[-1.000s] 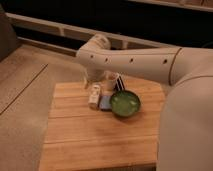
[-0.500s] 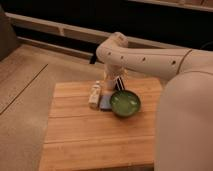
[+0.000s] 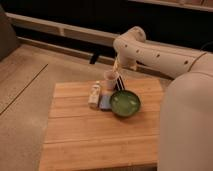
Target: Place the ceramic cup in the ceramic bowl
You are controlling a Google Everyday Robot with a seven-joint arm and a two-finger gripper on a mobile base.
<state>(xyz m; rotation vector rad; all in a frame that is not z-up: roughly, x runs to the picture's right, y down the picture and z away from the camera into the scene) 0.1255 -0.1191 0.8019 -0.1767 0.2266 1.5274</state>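
While bench (image 3: 75,140) has open room left & front of ceramic bowl (image 3: 125,103), carton (image 3: 94,95) & blue thing (image 3: 105,103) sit just left of it; ceramic cup (image 3: 110,78) behind-left; hand (image 3: 123,69) wide, above cup, contact unclear; robot body (image 3: 185,125) hides bench's rt edge.

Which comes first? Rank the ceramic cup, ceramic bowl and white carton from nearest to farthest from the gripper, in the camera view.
The gripper hangs high over the table's far side.
1. ceramic cup, below it, picture-left.
2. ceramic bowl, just in front of it.
3. white carton, in front of the cup, farthest picture-left.
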